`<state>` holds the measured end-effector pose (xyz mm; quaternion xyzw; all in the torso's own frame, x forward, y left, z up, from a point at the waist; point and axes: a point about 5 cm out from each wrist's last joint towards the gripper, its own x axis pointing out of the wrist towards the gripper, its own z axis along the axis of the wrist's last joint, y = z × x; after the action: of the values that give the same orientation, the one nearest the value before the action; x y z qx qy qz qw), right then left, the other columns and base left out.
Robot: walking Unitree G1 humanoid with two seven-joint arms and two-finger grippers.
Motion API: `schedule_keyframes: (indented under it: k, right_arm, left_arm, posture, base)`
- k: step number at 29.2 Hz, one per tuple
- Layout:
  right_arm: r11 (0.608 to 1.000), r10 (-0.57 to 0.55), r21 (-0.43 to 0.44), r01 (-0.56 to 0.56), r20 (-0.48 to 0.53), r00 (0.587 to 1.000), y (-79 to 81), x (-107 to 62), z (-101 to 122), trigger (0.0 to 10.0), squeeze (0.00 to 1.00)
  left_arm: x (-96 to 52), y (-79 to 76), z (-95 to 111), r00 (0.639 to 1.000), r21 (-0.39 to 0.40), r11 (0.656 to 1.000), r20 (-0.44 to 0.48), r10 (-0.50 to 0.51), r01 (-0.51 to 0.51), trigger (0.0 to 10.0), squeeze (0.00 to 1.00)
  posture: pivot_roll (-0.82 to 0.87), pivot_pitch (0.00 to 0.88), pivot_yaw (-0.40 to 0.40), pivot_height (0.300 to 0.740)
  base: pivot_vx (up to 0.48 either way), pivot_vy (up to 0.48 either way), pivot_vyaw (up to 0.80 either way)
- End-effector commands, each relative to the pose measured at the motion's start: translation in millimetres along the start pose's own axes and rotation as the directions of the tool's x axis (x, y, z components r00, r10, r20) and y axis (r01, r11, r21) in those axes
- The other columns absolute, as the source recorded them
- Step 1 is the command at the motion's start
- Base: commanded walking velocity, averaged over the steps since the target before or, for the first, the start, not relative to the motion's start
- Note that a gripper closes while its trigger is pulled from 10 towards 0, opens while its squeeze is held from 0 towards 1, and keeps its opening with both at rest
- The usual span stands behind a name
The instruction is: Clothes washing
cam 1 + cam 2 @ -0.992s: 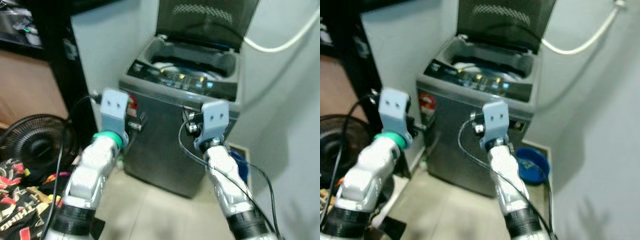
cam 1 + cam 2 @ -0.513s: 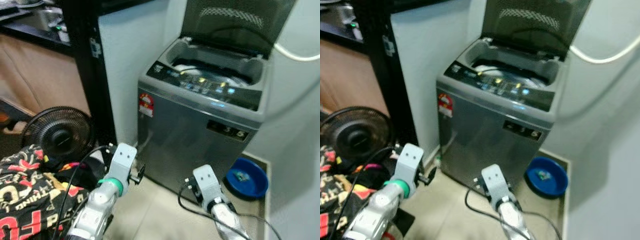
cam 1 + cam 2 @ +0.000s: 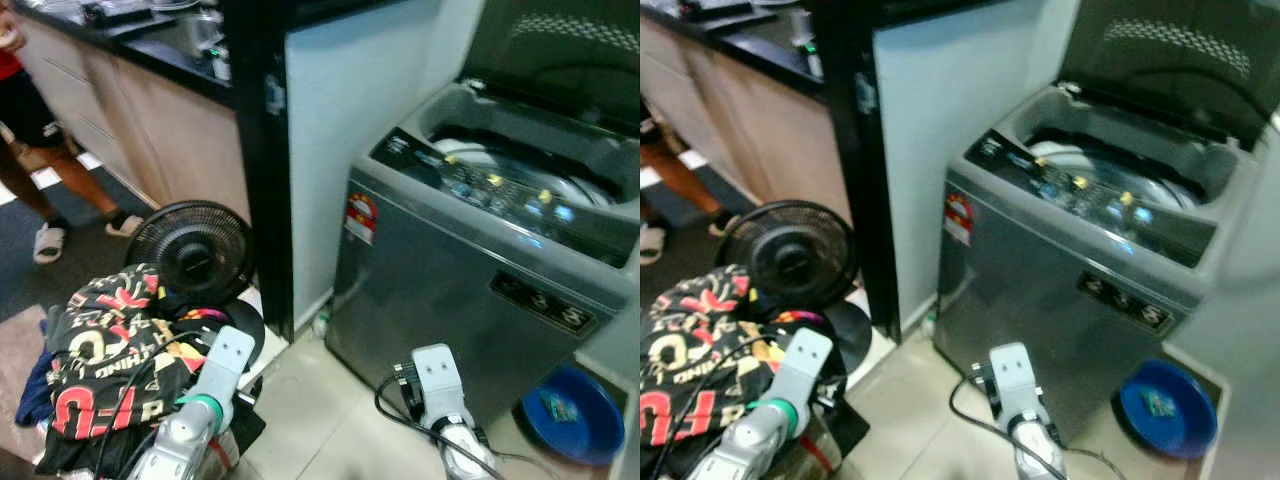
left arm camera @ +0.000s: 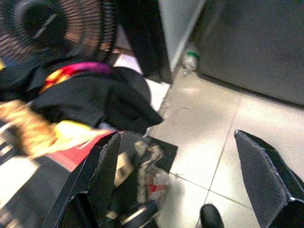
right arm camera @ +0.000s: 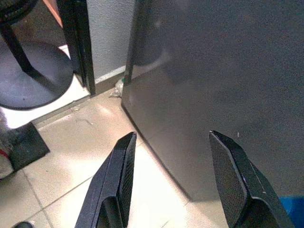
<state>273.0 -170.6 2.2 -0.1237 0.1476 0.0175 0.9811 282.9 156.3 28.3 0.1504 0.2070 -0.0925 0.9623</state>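
A pile of clothes (image 3: 110, 350), black with red and yellow print, lies on the floor at the lower left. The grey top-loading washing machine (image 3: 470, 290) stands at the right with its lid (image 3: 1180, 50) raised and its drum (image 3: 510, 175) showing. My left gripper (image 4: 183, 178) is open and empty, low over the tiles beside the pile's dark edge (image 4: 95, 95). My right gripper (image 5: 173, 183) is open and empty too, low in front of the machine's grey front panel (image 5: 213, 71).
A black floor fan (image 3: 195, 248) stands behind the pile, next to a black post (image 3: 265, 150). A blue basin (image 3: 565, 412) lies on the floor right of the machine. A person's legs (image 3: 45, 190) stand at the far left by a wooden counter (image 3: 150, 120).
The camera has swung left and dipped, so the person's legs have come into view. Both arms have dropped.
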Motion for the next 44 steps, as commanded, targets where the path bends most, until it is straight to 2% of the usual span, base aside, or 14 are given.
schedule_keyframes:
  k: [1,10,29,33,40,44]
  right_arm:
    - [1.0,0.023,0.005,-0.023,-0.01,1.0,7.8,-3.8,-6,10.0,0.0]
    - [0.999,0.051,0.005,-0.051,0.003,0.999,13.2,-2.2,-5,10.0,0.0]
    - [0.998,0.061,0.006,-0.061,0.011,0.998,14.1,-0.2,-4,10.0,0.0]
    - [0.998,0.063,0.009,-0.063,0.013,0.998,15.3,-0.1,-4,10.0,0.0]
    - [0.997,0.071,0.0,-0.071,0.021,0.997,19.1,-0.2,-3,10.0,0.0]
    - [0.997,0.081,0.0,-0.081,0.025,0.996,19.5,-0.7,-3,10.0,0.0]
  left_arm:
    - [-1.3,4.8,-9,1.0,0.014,1.0,-0.023,0.015,-0.015,10.0,0.0]
    - [0.0,5.1,-9,0.999,0.042,0.998,0.013,0.041,-0.042,10.0,0.0]
    - [3.8,1.1,-2,0.996,0.046,0.997,0.065,0.058,-0.061,10.0,0.0]
    - [4.4,0.0,1,0.995,0.054,0.996,0.084,0.06,-0.065,10.0,0.0]
    - [6.1,-2.0,5,0.992,0.062,0.994,0.098,0.079,-0.085,10.0,0.0]
    - [6.6,-2.8,5,0.992,0.06,0.995,0.099,0.079,-0.085,10.0,0.0]
  posture:
    - [0.13,0.0,0.006,0.74]
    - [0.13,0.0,0.001,0.74]
    - [0.13,0.0,0.0,0.74]
    - [0.13,0.0,0.001,0.74]
    - [0.13,0.0,0.0,0.74]
    - [0.13,0.0,0.001,0.74]
  base:
    - [0.0,0.0,0.77]
    - [0.0,0.0,0.77]
    - [0.0,0.0,0.76]
    - [0.0,0.0,0.15]
    - [0.399,0.267,0.0]
    - [0.405,0.255,0.78]
